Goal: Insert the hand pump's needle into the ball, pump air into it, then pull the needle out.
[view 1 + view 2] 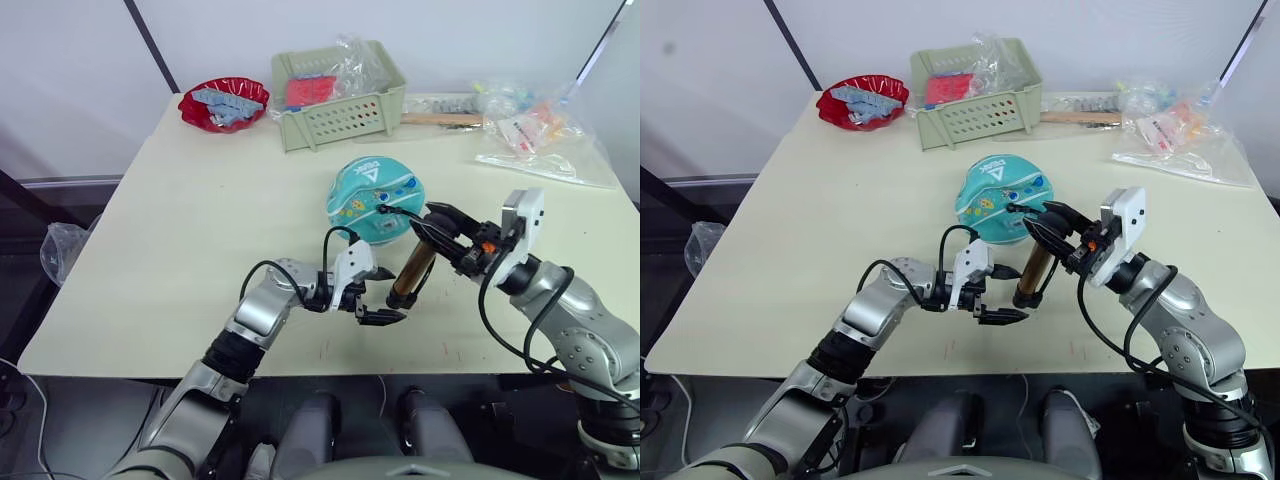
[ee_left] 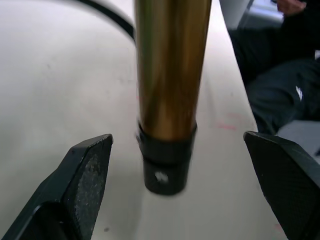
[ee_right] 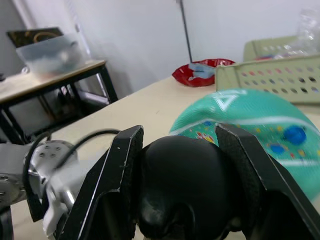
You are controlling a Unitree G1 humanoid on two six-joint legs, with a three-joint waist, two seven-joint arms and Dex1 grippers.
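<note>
Pale cream surface [image 1: 180,250] carries the teal cartoon-printed ball [image 1: 372,198], centre frame. Brass-gold hand pump [image 1: 412,272] is held upright just below-right of it, black T-handle clamped in the right pincer [image 1: 432,228]. Left pincer [image 1: 376,308] is spread wide around the pump's black base cap, not touching. Should be closed squarely on the cap before pumping. Needle not discernible.
</note>
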